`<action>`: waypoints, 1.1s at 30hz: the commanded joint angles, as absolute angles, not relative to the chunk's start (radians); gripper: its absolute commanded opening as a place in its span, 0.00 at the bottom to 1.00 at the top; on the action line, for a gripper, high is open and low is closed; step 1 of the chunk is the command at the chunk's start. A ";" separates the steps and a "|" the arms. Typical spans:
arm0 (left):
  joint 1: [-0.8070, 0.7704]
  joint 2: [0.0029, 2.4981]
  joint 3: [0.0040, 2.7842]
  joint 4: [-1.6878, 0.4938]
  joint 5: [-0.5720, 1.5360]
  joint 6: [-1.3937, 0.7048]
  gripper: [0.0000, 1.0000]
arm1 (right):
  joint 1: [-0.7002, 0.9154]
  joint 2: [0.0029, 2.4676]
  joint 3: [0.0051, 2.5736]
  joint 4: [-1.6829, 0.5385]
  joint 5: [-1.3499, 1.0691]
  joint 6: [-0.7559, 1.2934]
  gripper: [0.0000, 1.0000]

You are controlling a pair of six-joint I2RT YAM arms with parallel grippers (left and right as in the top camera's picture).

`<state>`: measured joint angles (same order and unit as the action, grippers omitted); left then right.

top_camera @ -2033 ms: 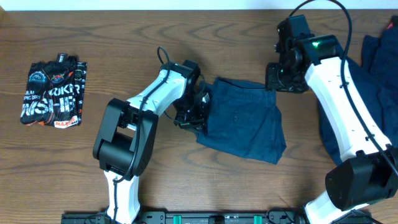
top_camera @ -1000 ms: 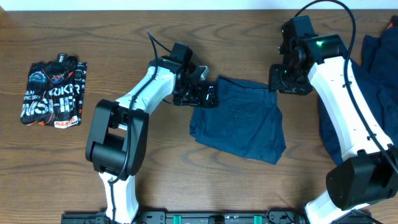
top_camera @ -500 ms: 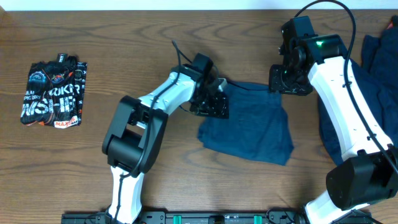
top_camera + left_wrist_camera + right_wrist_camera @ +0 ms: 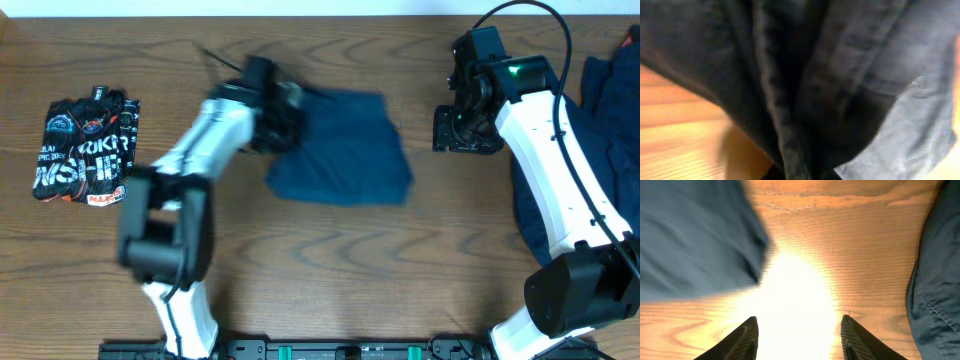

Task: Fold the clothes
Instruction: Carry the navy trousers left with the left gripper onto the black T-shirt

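Note:
A folded dark navy garment lies on the wooden table, centre back. My left gripper is at its left edge, blurred by motion, and shut on the cloth. In the left wrist view the navy garment with a seam fills the frame and hides the fingertips. My right gripper is open and empty over bare wood to the right of the garment. In the right wrist view the right gripper shows spread fingers, the garment's edge at upper left, and another navy cloth at the right.
A heap of more navy clothes lies at the right table edge, partly under my right arm. A folded black printed garment lies at the far left. Glare whitens the wood between the right fingers.
My left gripper has swept left and toward the back of the table, dragging the folded navy garment away from the right gripper. The right arm has stayed put.

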<state>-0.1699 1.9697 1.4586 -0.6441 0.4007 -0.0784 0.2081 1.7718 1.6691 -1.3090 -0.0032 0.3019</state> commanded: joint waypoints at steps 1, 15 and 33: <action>-0.059 1.839 1.486 -0.623 0.198 -0.083 0.06 | 0.202 1.763 1.680 -1.309 0.004 0.283 0.51; 0.361 1.720 1.486 -0.383 0.160 -0.058 0.06 | 0.202 1.763 1.680 -1.310 0.004 0.283 0.52; 0.485 1.763 1.481 -0.389 0.348 -0.092 0.06 | 0.202 1.763 1.680 -1.299 0.002 0.284 0.52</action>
